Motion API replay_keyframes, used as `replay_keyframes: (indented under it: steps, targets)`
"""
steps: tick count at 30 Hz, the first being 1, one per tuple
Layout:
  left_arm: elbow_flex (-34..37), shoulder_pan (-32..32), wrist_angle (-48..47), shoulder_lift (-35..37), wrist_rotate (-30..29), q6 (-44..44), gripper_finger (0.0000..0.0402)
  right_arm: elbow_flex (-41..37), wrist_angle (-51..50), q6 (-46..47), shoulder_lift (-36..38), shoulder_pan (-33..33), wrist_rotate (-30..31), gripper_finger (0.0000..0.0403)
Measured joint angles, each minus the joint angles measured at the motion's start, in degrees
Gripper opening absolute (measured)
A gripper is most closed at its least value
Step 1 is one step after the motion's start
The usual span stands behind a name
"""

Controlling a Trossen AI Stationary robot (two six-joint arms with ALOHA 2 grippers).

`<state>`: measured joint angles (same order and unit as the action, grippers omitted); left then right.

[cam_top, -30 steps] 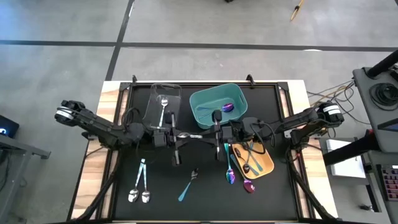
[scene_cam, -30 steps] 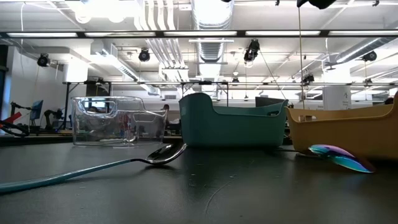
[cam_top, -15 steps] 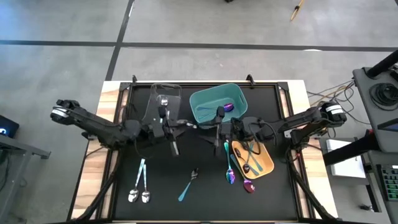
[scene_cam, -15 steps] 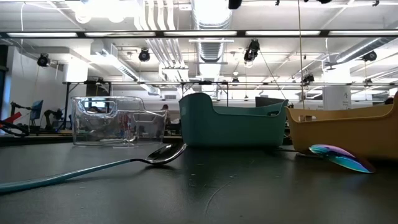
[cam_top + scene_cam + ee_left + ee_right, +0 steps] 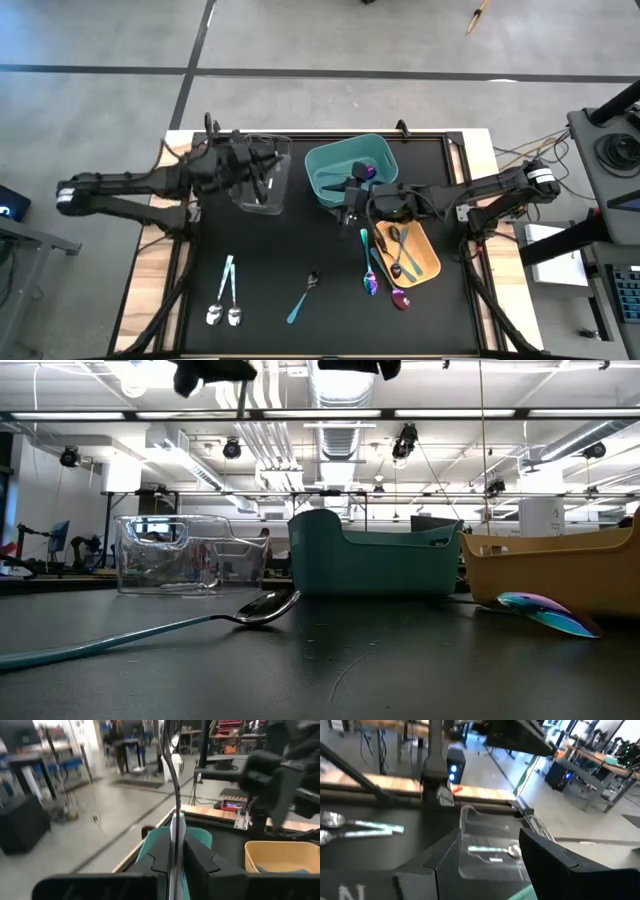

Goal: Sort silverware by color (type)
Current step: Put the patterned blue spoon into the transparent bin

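A silver spoon point(image 5: 172, 780) stands pinched between the left gripper's point(image 5: 258, 172) clenched fingers point(image 5: 200, 862), held up over the clear bin point(image 5: 250, 188) at the mat's far left. Another silver spoon point(image 5: 492, 850) already lies inside that bin.

The teal bin point(image 5: 325, 185) sits just beside it, with a purple-blue spoon point(image 5: 367, 172) in it. The right gripper point(image 5: 345, 193) hangs at this bin's near rim, fingers point(image 5: 550, 865) spread apart and holding nothing.

The orange bin point(image 5: 425, 262) — next along to the right — holds dark utensils point(image 5: 398, 250). Just beside its left edge lie two teal-handled spoons with purplish bowls point(image 5: 372, 282), one reaching its near corner.

On the mat point(image 5: 270, 290) nearer the front, a teal-handled spoon point(image 5: 301, 299) lies alone — and two spoons point(image 5: 224, 300) with pale teal handles rest side by side at the left.
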<state>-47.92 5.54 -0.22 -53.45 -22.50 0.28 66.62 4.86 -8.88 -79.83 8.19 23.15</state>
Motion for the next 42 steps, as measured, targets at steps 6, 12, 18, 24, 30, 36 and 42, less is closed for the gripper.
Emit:
replay_keyframes:
  steps: [6, 12, 18, 24, 30, 36, 42]
  targets:
    - [0.0, 14.5, -8.4, 0.3, 11.3, -7.0, 0.0012, 1.5, -5.0, -2.1, 0.2, 0.0, -0.2, 0.0191]
    - [0.0, 24.3, -10.3, -2.6, 25.6, -9.5, 0.0012, -0.6, -5.1, -3.6, 2.3, 0.0, -1.1, 0.0191]
    - [0.0, 31.7, -13.4, -5.5, 38.4, -12.4, 0.0012, -4.4, -5.1, -4.2, 5.8, 0.0, -1.1, 0.0191]
    - [0.0, 36.2, -21.3, -8.1, 41.0, -13.5, 0.0012, -7.4, -5.0, -6.5, 8.5, 0.0, -1.1, 0.0191]
    - [0.0, 36.6, -25.8, -10.1, 41.0, -13.8, 0.0012, -10.6, -5.0, -9.1, 10.5, 0.0, -1.1, 0.0191]
    - [0.0, 36.6, -27.2, -12.3, 34.2, -14.4, 0.0012, -12.6, -5.2, -10.4, 11.5, 0.0, -1.1, 0.0191]
    - [0.0, 36.6, -27.2, -17.1, 32.9, -17.2, 0.0016, -12.6, -5.0, -11.5, 12.0, 0.0, -1.1, 0.0191]
